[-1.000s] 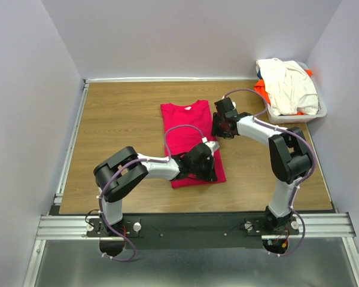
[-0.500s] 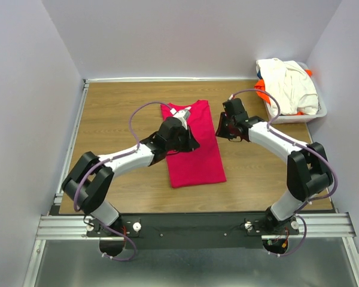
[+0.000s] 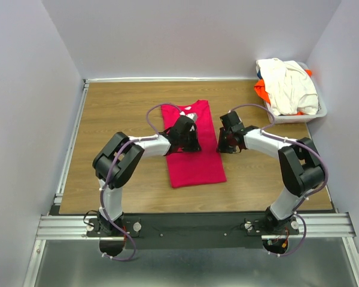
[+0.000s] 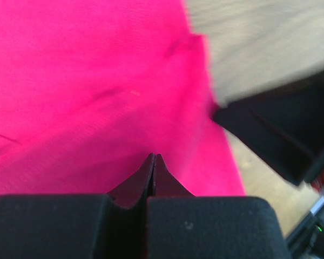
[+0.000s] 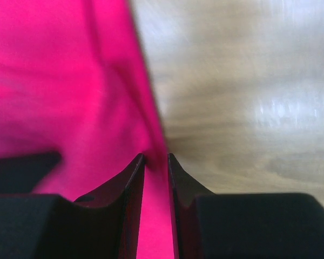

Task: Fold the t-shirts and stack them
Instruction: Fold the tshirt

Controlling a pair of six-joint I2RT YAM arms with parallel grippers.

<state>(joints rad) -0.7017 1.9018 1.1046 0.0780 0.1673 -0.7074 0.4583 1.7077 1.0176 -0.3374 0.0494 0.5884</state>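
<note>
Friend: What is closest to you?

Me: My two arms start at the near edge of the table (image 3: 119, 107). They both reach in to the middle and bend toward each other.

Friend: What lies there?

Me: The pink t-shirt (image 3: 194, 161). It lies flat on the wood, folded into a long shape, with its neck hole at the far end.

Friend: What is your left gripper doing?

Me: My left gripper (image 4: 153, 156) is low over the far half of the pink t-shirt, near its middle. Its two fingers are pressed together, and the tips touch. I see pink cloth under them, but I cannot tell if any is caught between them.

Friend: And the right one?

Me: My right gripper (image 5: 155, 156) is at the right edge of the same shirt, where pink meets wood. Its fingers have only a thin gap, and the gap is full of pink cloth — they are pinching the edge. The cloth wrinkles toward the tips.

Friend: Are the two grippers close?

Me: They are near each other, one over the middle of the shirt, one at its right edge.

Friend: What is far away?

Me: A white basket (image 3: 290, 118) in the far right corner of the table. The cream t-shirt (image 3: 287, 84) is piled on top in it — the orange t-shirt (image 3: 261, 91) peeks out from under it on the left.
</note>
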